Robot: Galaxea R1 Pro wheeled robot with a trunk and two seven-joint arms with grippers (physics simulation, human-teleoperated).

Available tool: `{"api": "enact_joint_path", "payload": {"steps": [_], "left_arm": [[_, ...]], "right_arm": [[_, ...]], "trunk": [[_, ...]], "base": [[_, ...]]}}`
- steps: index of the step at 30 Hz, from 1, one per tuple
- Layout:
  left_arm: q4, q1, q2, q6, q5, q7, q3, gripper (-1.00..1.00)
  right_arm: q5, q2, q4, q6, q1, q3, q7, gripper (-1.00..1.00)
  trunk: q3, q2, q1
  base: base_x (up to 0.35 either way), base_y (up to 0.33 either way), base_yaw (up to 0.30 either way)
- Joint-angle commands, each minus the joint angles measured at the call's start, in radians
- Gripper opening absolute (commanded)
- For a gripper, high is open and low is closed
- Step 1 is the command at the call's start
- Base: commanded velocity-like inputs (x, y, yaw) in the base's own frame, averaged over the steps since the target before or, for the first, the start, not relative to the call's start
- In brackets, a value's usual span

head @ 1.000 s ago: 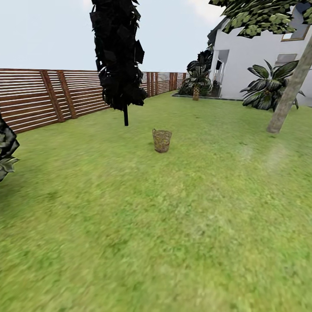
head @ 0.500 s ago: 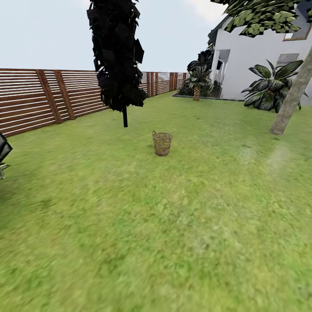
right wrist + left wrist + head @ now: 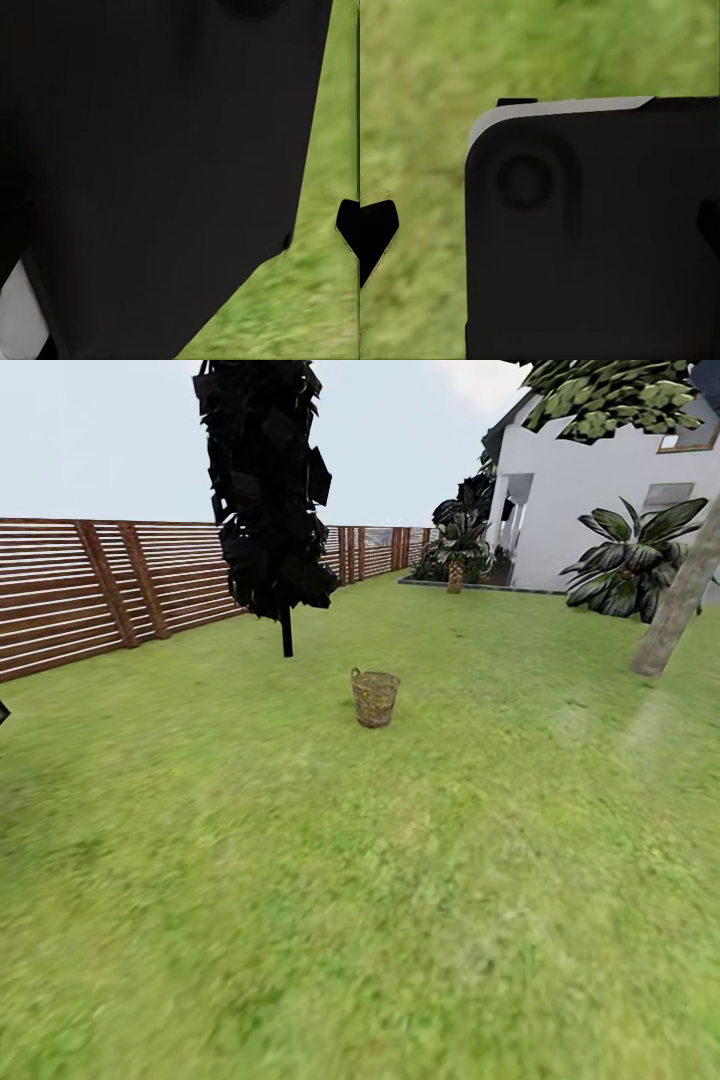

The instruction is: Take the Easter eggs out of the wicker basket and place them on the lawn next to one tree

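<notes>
We see a black robot body panel (image 3: 150,165) covering most of the frame, lawn (image 3: 322,225) beside it.

1. Even, bright daylight; pale hazy sky (image 3: 100,440), with no cast shadows that I can make out.
2. The lawn (image 3: 350,920) smears into soft blur toward 6 o'clock.
3. The conifer (image 3: 265,490) at 11 o'clock renders flat black.
4. Wrist views: blurred grass (image 3: 420,75) behind dark, unlit robot bodywork (image 3: 150,165).

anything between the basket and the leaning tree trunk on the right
Only bare lawn lies between the wicker basket and the tree, as the head view shows.
</notes>
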Motion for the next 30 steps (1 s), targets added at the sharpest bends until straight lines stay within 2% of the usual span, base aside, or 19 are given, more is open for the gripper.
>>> {"api": "enact_joint_path", "payload": {"steps": [1,14,30], "left_arm": [[0.001,0.0,0.0,-0.003,0.0,0.0,-0.001,1.0],[0.001,0.0,0.0,-0.003,0.0,0.0,-0.001,1.0],[0.001,0.0,0.0,-0.003,0.0,0.001,-0.001,1.0]], "right_arm": [[0.0,0.0,-0.003,-0.002,0.0,-0.001,0.001,1.0],[0.0,-0.008,-0.009,-0.004,0.0,-0.008,0.001,1.0],[-0.001,-0.003,-0.01,-0.004,0.0,-0.008,0.001,1.0]], "trunk": [[-0.001,0.0,0.001],[-0.001,0.0,0.001],[-0.001,0.0,0.001]], "base": [[0.341,0.0,0.0],[0.341,0.0,0.0],[0.341,0.0,0.0]]}}
